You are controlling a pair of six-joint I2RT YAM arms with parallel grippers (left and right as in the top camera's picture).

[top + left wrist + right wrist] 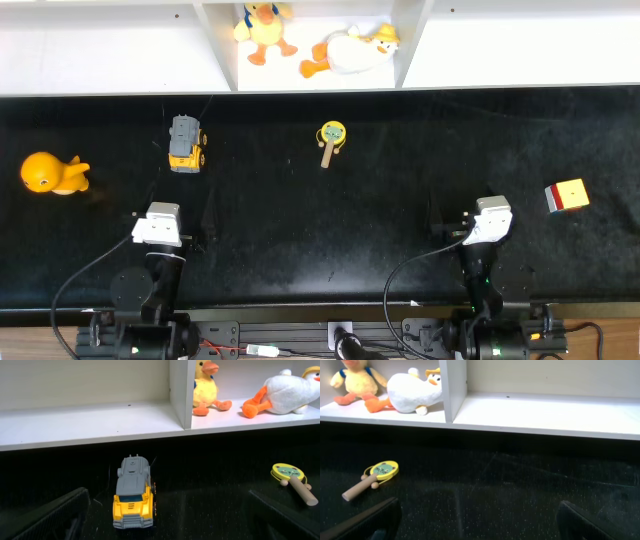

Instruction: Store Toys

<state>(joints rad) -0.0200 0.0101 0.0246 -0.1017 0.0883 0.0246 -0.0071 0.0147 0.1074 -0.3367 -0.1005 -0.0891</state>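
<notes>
A yellow and grey toy truck (186,143) (132,494) stands on the black table just ahead of my left gripper (160,218) (167,512), which is open and holds nothing. A wooden-handled rattle drum (331,139) (291,477) (372,477) lies at the table's middle. At the far left sits an orange duck (52,173), and at the far right a yellow, red and white cube (566,196). My right gripper (490,216) (479,510) is open and holds nothing, near the front right.
A white shelf (110,60) runs along the back edge. Its middle compartment holds a yellow duck plush (264,28) (207,387) (355,380) and a white duck plush (352,50) (282,392) (412,392). A divider wall (181,392) (452,387) separates the compartments.
</notes>
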